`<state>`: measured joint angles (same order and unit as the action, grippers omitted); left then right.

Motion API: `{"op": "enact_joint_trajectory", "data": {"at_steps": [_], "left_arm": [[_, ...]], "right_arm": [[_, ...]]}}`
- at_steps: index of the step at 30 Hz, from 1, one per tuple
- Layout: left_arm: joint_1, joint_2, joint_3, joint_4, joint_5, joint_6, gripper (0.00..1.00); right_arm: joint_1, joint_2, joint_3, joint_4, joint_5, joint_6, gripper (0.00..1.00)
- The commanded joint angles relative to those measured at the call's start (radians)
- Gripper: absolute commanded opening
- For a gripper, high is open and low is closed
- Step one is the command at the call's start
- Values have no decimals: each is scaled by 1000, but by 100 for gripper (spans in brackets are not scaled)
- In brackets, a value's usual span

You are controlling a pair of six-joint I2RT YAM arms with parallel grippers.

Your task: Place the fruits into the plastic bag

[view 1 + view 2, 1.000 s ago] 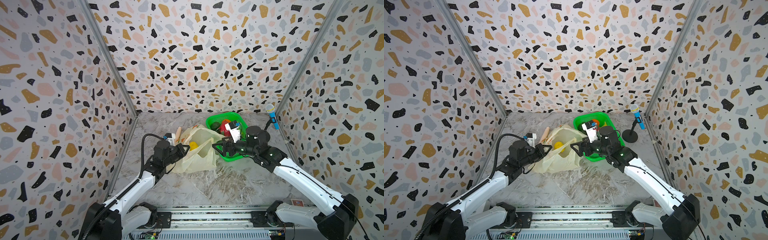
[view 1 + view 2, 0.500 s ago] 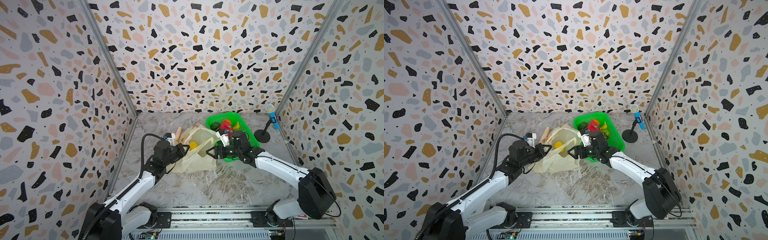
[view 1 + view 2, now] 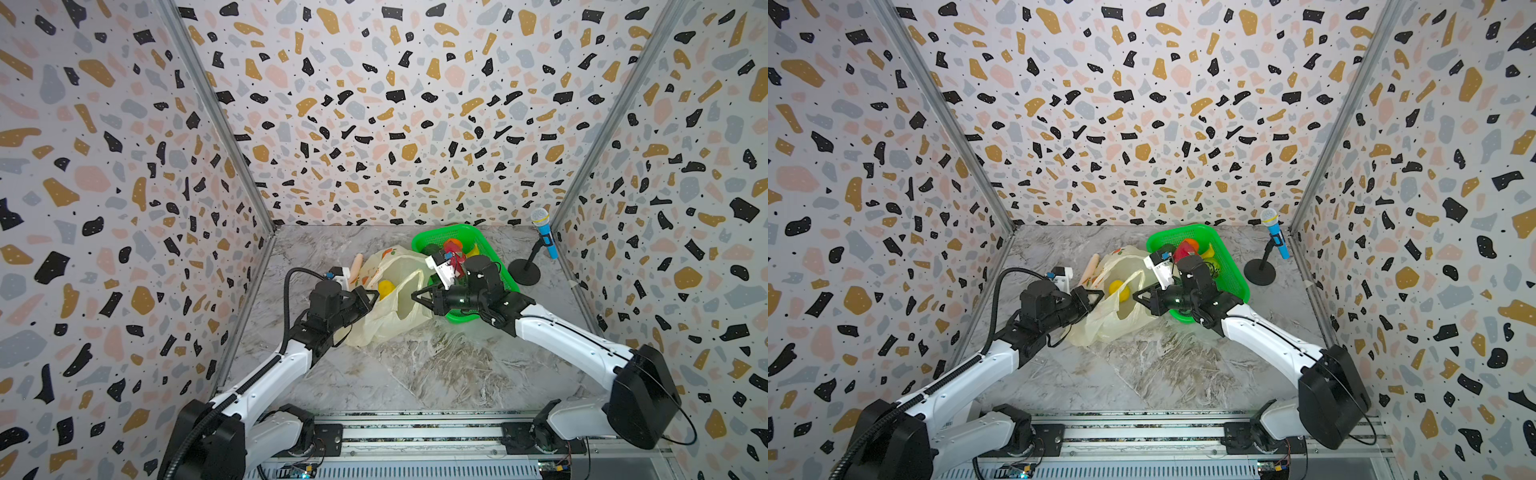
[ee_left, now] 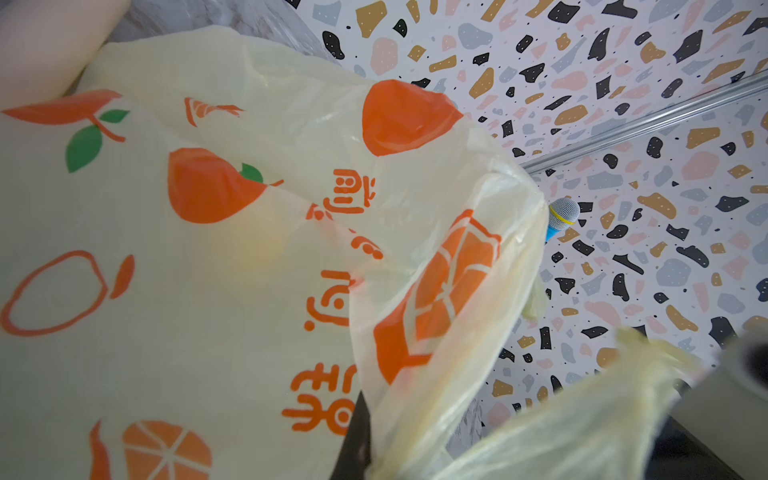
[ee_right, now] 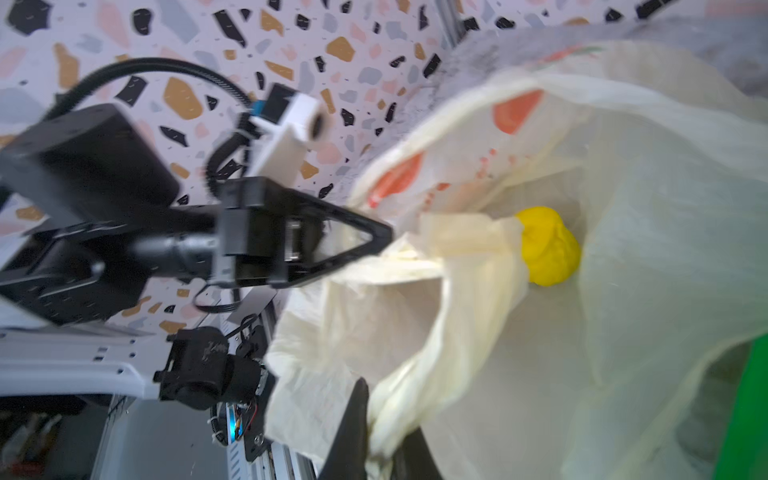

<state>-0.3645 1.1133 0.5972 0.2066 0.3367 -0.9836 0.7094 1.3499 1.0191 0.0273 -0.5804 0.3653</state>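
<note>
Right wrist: plastic bag (image 5: 490, 340) rim between right jaws (lemon (image 5: 547, 247) inside).

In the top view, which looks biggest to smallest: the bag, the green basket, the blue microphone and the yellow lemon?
1. plastic bag and green basket: they look about alike, and the right arm hides part of the basket.
2. blue microphone.
3. yellow lemon, the smallest.

The plastic bag (image 4: 216, 316) bears orange printed characters (image 4: 332, 299), too distorted to read.
</note>
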Motion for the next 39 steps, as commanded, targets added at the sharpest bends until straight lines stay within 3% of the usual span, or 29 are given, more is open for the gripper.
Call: {"op": "enact_joint_trajectory", "data": {"at_steps": [1,7,13,19,24,25,26,27,31,35,39], "left_arm": [[3,9,9,37,-12,-14,0],[4,17,8,38,-19,-23,0],[3,21,13,68,-18,-24,0],[3,14,13,65,-11,-20,0],[2,10,18,51,-7,-1,0],[3,8,18,51,-7,3,0],[2,8,18,51,-7,5,0],[3,8,18,51,-6,5,0],[3,10,19,51,-3,12,0],[2,13,20,25,-2,17,0],[2,12,19,24,1,22,0]], "right_arm": [[80,-69,44,-164,36,-222,13],[261,-78,-33,-335,293,-409,14],[381,54,-52,-448,628,-485,13],[378,48,-98,-400,701,-483,13],[312,-125,-143,-311,593,-431,45],[289,-164,-149,-301,564,-420,56],[270,-204,-152,-295,545,-404,74],[255,-238,-156,-287,519,-399,76],[206,-388,-178,-253,515,-356,100],[142,-516,-186,-218,499,-321,99],[63,-565,-170,-169,584,-262,99]]}}
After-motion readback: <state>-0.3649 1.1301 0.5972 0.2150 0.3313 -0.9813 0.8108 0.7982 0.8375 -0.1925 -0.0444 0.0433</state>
